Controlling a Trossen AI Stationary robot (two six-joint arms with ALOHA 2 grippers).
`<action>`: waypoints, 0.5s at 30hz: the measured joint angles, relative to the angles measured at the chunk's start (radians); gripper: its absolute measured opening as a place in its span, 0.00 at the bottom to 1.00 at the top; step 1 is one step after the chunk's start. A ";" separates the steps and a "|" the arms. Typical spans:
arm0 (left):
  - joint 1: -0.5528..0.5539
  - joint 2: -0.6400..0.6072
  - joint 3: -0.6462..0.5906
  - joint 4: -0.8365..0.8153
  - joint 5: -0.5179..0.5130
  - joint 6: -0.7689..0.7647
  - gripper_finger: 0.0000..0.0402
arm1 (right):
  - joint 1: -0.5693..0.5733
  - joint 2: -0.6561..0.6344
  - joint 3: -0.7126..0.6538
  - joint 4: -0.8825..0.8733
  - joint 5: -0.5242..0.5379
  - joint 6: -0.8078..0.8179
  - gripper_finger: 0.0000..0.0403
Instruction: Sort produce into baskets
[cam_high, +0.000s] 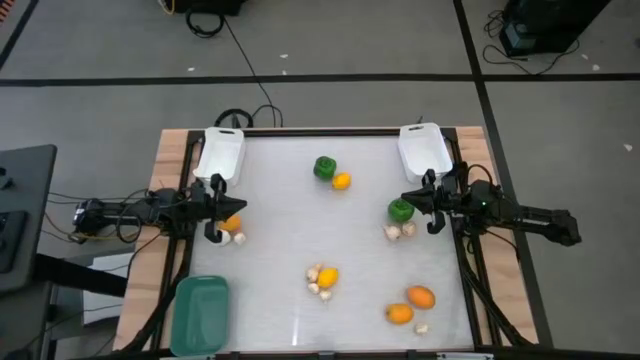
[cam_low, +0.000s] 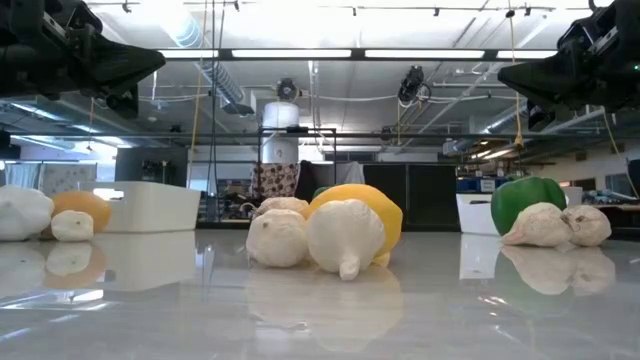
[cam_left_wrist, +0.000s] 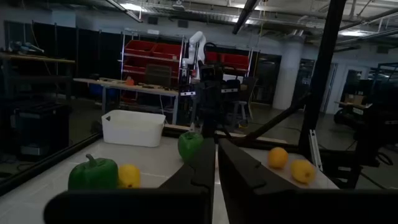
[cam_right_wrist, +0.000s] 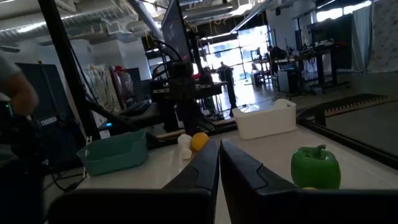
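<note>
Landmark: yellow fruit w/ garlic bulbs cluster (cam_high: 322, 279), low-centre on surface (cam_high: 280, 230). Wide bare lane betw. it and green pepper + yellow fruit pair (cam_high: 330, 170) toward far edge. To its left: open run to teal bin (cam_high: 199, 313). To its right: narrow gap before two orange fruits (cam_high: 411, 304). Up-right: pepper + garlic bulbs block, just beside right arm.

On the tabletop (cam_high: 280, 230), two small bins (cam_high: 220, 155) (cam_high: 424, 150) sit at the upper corners and a larger bin (cam_high: 199, 313) at lower left. Produce lies scattered between: one pepper (cam_high: 324, 168) upper centre, another pepper (cam_high: 400, 210) at right.
</note>
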 joint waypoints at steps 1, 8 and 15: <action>0.000 0.000 0.000 0.000 0.000 0.000 0.06 | 0.000 0.000 0.000 0.000 0.000 0.000 0.07; 0.000 0.000 0.000 0.000 0.000 0.000 0.06 | 0.000 0.000 0.000 0.000 0.000 0.000 0.07; 0.000 0.000 0.000 0.003 0.000 -0.007 0.06 | 0.000 0.000 0.000 0.000 0.000 0.000 0.07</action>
